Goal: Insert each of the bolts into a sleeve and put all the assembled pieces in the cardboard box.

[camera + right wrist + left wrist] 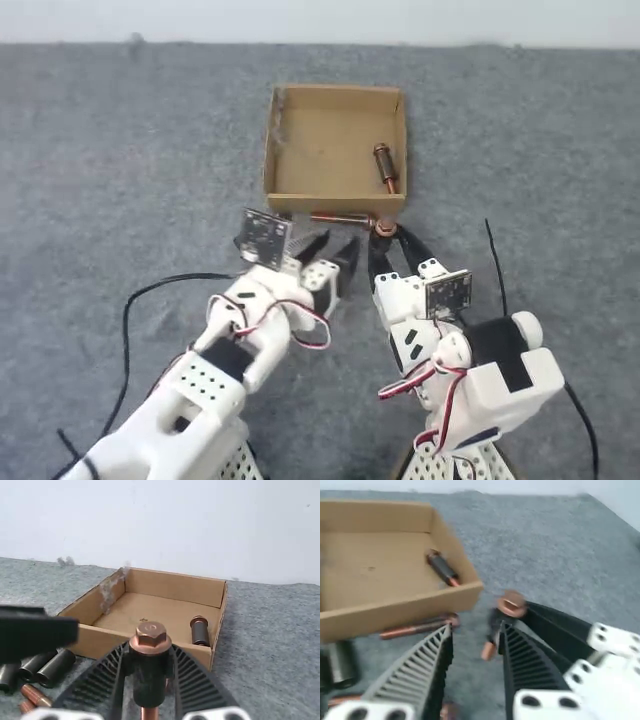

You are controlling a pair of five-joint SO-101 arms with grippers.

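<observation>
1. At the lower centre of the high view, the left tool [335,248] has its two toothed fingers [432,667] partly open with nothing between them.
2. Just to its right, the right tool [392,240] is clamped on an assembled piece [148,672]. This is a dark sleeve with a copper bolt head sticking out at one end and the shank tip at the other.
3. Spare sleeves [42,667] and spare bolts [34,695] lie on the grey table [120,150] beside the left tool, short of the box.
4. Just beyond both tools, a loose bolt [340,217] lies along the box's near wall.
5. At the upper centre, the open cardboard box [330,150] holds a second assembled piece [385,165] lying close to its right wall.
</observation>
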